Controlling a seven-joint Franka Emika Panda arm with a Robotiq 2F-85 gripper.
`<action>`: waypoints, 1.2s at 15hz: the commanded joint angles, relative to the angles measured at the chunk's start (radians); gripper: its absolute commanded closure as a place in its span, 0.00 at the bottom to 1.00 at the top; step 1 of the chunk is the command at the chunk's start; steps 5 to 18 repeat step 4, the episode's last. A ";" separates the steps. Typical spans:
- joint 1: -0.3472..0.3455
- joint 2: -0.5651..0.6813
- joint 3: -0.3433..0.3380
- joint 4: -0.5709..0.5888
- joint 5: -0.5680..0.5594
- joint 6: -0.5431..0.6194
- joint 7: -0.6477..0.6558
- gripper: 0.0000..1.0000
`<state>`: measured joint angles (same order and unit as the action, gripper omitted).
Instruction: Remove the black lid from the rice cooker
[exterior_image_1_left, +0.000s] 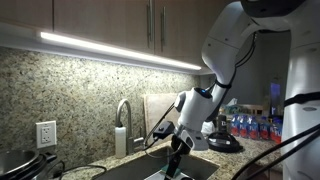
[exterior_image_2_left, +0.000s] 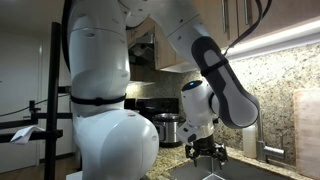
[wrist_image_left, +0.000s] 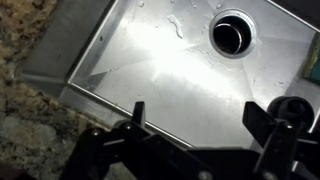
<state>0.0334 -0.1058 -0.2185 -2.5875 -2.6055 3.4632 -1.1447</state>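
Robot arm housing fills the near left of an exterior view, white and bulky, blocking much of the counter. Behind it, the steel sink occupies the wrist view almost entirely, its drain at the far right and the granite counter at the near left. On the counter, well apart from the sink, stands the rice cooker, partly hidden by the arm; its top is too dark and small to confirm the black lid, so the lid's position cannot be told for certain. Judged from its kind, such a lid would be light, rigid and smooth, best taken by a central knob or by the rim. Over the sink basin hangs the gripper, jaws spread wide apart, empty and touching nothing. In both exterior views it hangs low above the sink.
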 joint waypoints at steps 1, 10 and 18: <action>0.008 0.002 -0.004 -0.006 0.000 0.000 -0.001 0.00; 0.009 0.003 -0.013 -0.007 0.000 0.000 -0.010 0.00; 0.009 0.003 -0.013 -0.007 0.000 0.000 -0.010 0.00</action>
